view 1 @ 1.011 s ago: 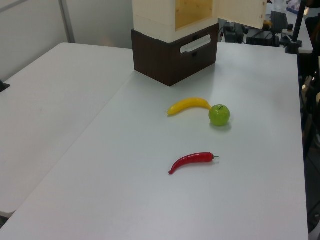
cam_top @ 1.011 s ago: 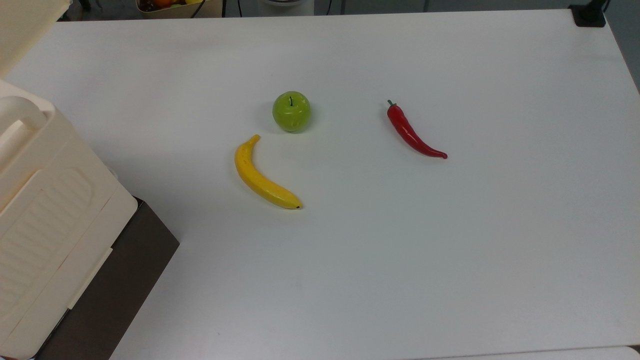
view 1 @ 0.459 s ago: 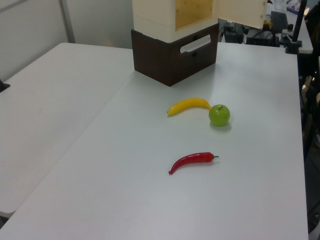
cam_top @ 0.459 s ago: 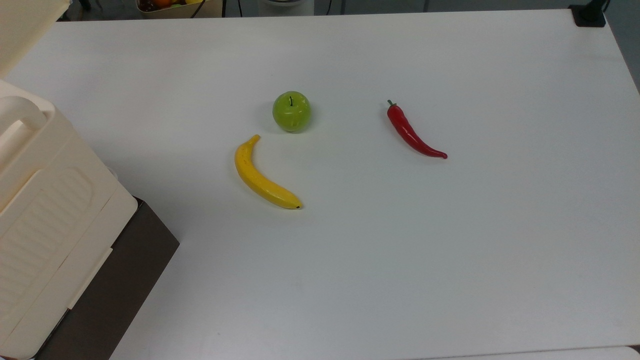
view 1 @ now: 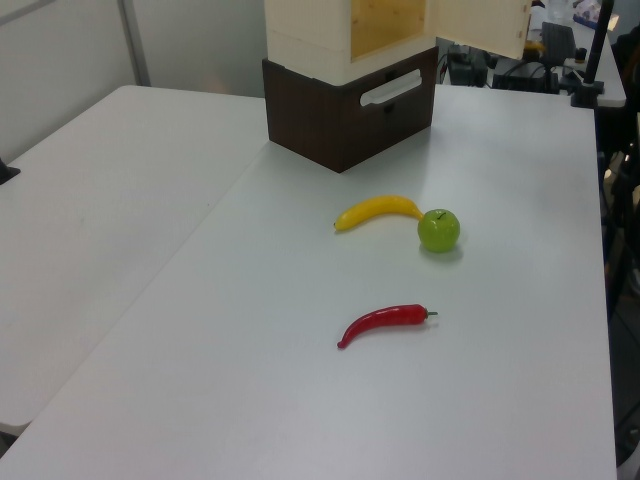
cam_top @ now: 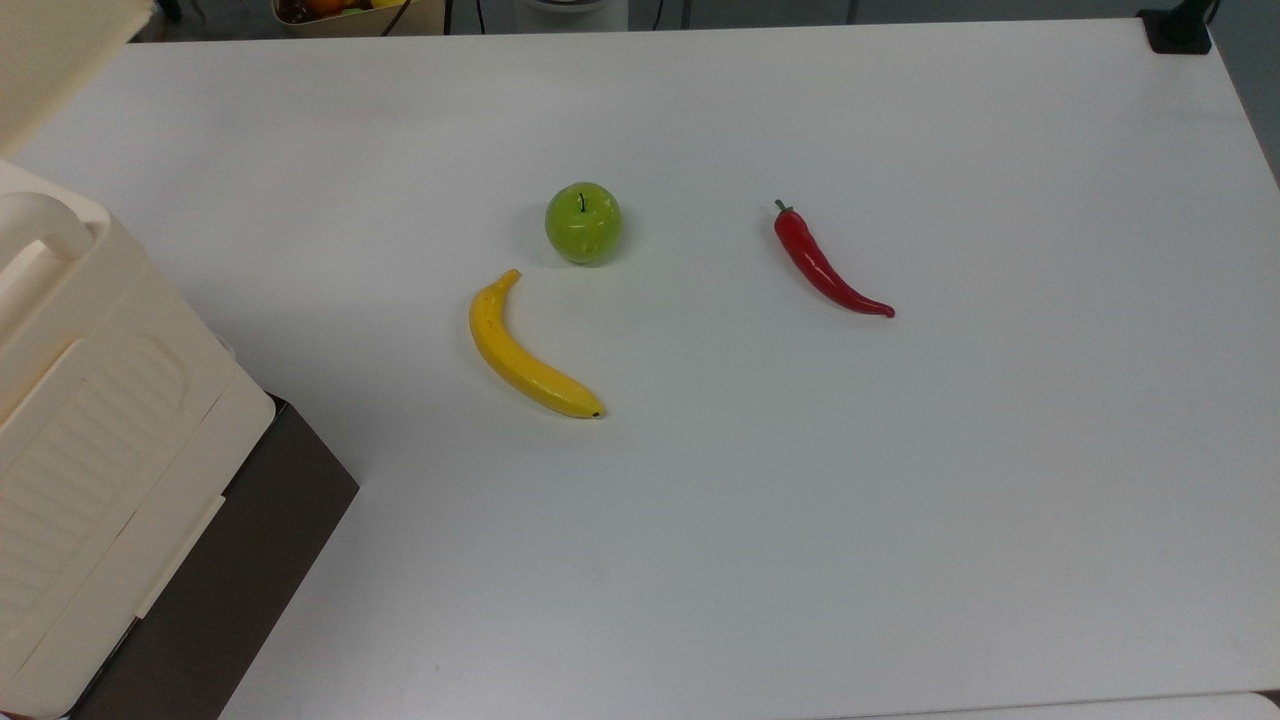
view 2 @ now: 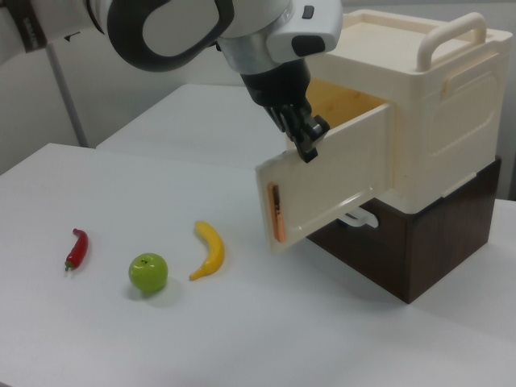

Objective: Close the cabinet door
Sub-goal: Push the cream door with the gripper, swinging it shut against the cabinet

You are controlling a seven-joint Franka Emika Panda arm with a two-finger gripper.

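In the right view the white arm (view 2: 185, 28) reaches in from the upper left, its last link angled downward to the right view's right. The black gripper (view 2: 307, 139) points down and to the right, its dark fingers (view 2: 310, 133) drawn close together.

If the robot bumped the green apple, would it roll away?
Probably yes: the green apple is round and sits free on the smooth white table. It would likely wobble, not roll straight, because its top dips at the stem. Its shiny skin looks hard, so it probably would not squash.
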